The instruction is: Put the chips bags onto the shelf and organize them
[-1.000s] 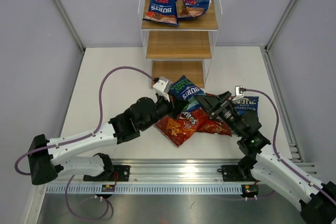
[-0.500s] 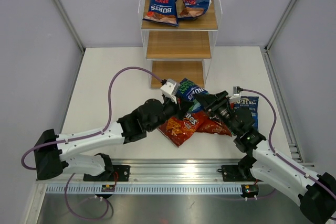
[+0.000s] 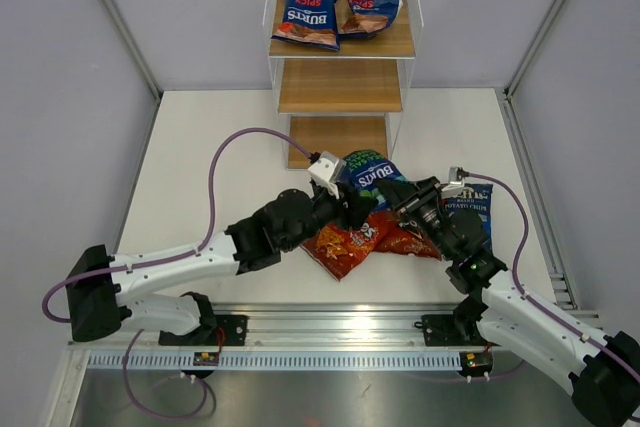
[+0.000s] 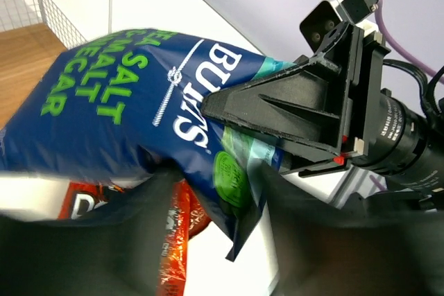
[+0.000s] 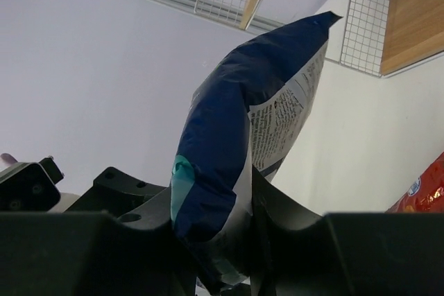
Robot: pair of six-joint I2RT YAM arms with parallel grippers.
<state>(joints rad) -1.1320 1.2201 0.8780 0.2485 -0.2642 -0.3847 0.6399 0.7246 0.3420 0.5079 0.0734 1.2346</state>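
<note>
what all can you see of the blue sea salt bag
The sea salt bag is glossy dark blue with green lettering, a white Burts logo and a teal patch, creased. It hangs tilted above the Doritos bags, in front of the shelf. The right gripper pinches one edge; the left gripper is letting go of its lower corner.

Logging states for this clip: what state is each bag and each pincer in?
Large blue Sea Salt & Vinegar bag: held up, gripped by the right pincer.
Left pincer: opening, letting go of it.
Right pincer: shut on it.
Two dark blue Burts bags: lying on wooden shelf's top board.
Another blue bag: flat on table.
Two red-orange Doritos bags: overlapping on table.
</note>
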